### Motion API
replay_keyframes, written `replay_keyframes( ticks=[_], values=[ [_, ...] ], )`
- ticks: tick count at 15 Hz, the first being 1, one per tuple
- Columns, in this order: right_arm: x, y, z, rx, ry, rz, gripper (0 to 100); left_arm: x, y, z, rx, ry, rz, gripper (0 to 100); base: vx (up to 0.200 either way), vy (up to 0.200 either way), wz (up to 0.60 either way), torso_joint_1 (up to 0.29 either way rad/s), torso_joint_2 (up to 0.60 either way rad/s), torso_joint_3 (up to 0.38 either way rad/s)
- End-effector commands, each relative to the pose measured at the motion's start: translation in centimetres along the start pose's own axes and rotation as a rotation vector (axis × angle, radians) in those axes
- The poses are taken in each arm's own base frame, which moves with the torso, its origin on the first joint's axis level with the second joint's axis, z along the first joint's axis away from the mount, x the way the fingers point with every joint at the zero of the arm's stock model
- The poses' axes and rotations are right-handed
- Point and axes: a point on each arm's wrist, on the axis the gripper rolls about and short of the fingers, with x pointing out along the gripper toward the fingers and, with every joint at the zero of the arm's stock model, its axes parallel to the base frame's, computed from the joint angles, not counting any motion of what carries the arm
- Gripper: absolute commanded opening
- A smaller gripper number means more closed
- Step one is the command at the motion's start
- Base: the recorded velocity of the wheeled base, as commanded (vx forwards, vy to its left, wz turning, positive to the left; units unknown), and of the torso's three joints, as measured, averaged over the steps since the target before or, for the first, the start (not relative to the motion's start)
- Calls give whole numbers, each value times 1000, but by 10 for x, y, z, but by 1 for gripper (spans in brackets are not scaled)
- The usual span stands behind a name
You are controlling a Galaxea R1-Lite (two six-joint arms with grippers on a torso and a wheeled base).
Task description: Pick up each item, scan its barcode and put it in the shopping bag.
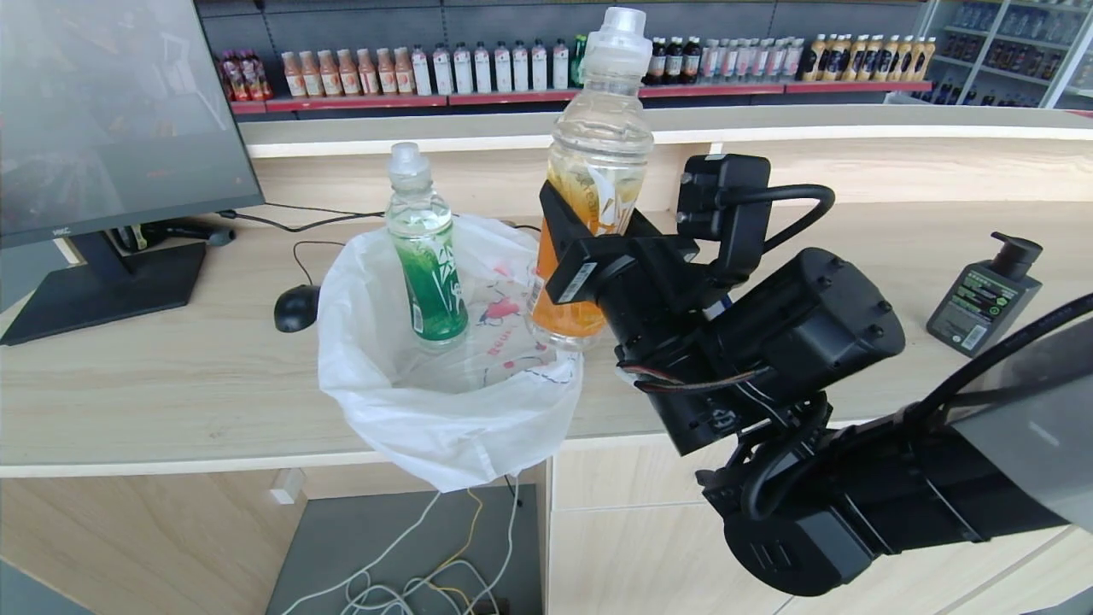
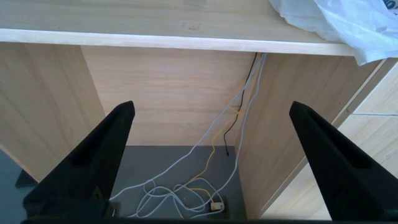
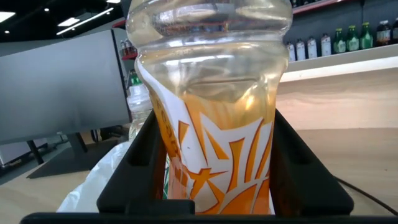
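Our right claw [image 1: 598,237] is clamped around the orange bottle [image 1: 598,145] and holds it upright, with the bottle's base at the right rim of the white shopping bag [image 1: 384,401]. A green bottle [image 1: 427,273] stands upright inside that bag, which sits at the table's [image 1: 154,376] front edge. Our left claw [image 2: 208,162] hangs spread wide, gripping nothing, below the table edge and above loose cables [image 2: 186,193].

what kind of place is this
Likely a shop checkout: red shelves of drink bottles, a dark flat monitor, and a white plastic shopping bag on the pale wooden counter.
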Motion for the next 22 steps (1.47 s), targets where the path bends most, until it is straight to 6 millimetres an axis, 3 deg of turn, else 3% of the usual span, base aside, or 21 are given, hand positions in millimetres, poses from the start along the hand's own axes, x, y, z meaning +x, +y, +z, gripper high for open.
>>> replay_keyframes(
  ticks=[1,8,14,22],
  values=[
    [0,-1,1,-3,-2,-1,0,0,0,0,-1,0,0,100,0,200,0,2,2,2],
    [4,-16,2,-23,-11,-37,0,0,0,0,0,0,0,100,0,200,0,1,2,4],
    [13,-59,-7,-89,-3,-131,0,0,0,0,2,0,0,100,0,0,0,0,0,0],
    [28,-83,-37,-134,4,-182,0,0,0,0,0,0,0,100,0,0,0,0,0,0]
  ],
)
